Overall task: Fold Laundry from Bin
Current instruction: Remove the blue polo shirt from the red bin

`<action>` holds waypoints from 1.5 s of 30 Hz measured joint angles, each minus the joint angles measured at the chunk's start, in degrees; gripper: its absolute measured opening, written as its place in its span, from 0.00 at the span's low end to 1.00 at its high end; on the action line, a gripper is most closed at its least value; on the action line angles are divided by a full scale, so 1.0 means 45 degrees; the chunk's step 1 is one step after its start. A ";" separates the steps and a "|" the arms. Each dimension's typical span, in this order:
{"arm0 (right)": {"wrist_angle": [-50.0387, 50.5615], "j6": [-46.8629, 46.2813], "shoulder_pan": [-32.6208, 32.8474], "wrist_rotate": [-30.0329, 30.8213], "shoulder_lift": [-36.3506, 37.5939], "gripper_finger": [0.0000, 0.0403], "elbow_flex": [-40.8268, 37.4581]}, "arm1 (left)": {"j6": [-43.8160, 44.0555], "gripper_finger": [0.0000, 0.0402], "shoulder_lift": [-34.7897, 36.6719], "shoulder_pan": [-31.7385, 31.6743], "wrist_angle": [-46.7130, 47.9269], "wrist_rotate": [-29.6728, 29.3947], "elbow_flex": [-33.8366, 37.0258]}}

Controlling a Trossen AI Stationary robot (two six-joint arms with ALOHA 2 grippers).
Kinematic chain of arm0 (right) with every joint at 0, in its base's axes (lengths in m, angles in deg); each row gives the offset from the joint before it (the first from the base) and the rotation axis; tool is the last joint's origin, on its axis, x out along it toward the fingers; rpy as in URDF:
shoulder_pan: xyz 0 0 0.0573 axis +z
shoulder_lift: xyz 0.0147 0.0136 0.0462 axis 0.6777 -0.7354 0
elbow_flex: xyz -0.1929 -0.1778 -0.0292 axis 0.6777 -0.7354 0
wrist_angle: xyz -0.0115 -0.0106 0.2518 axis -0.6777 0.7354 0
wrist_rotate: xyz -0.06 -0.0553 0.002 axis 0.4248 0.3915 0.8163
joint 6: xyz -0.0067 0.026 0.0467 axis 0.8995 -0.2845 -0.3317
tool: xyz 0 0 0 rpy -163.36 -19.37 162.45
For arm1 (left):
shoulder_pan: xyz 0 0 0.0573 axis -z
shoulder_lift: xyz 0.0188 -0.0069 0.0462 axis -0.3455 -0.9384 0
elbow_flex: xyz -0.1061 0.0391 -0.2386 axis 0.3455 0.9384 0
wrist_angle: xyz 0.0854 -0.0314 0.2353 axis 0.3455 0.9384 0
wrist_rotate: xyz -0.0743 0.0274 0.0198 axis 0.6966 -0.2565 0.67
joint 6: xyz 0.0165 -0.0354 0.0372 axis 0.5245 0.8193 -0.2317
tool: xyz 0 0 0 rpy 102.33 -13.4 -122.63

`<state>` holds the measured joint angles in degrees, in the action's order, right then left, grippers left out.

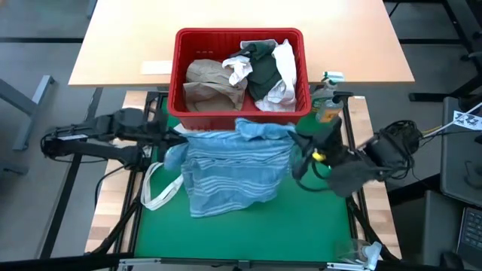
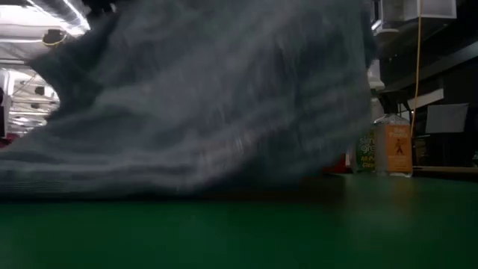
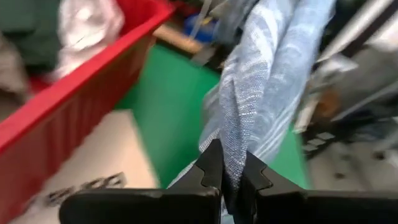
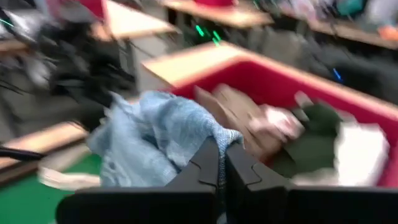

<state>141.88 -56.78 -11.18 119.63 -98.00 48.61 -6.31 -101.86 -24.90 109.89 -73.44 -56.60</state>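
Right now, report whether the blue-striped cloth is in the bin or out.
Out: the blue-striped cloth hangs over the green mat, outside the red bin.

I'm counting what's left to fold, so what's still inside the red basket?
In the red basket: a tan shirt, a dark green top and white pieces. Anything beneath them is covered. The blue striped cloth is already out, held by both grippers.
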 joint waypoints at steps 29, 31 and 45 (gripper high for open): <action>0.2888 0.1748 -0.6623 -0.3580 0.0005 0.00 -0.3949 | -0.0690 0.01 -0.5814 -0.0010 0.0079 -0.4006 0.0005; 0.2883 0.1744 -0.6859 -0.3585 0.0005 0.00 -0.3949 | -0.0694 0.02 -0.5814 -0.0010 0.0080 -0.4171 0.0005; 0.2883 0.1749 -0.7621 -0.3512 0.0005 0.05 -0.3949 | -0.2412 0.21 -0.5691 -0.0015 -0.0231 -0.5019 0.0010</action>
<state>154.85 -48.91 -45.47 103.82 -97.98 30.84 -17.17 -127.47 -24.97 108.85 -96.03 -56.56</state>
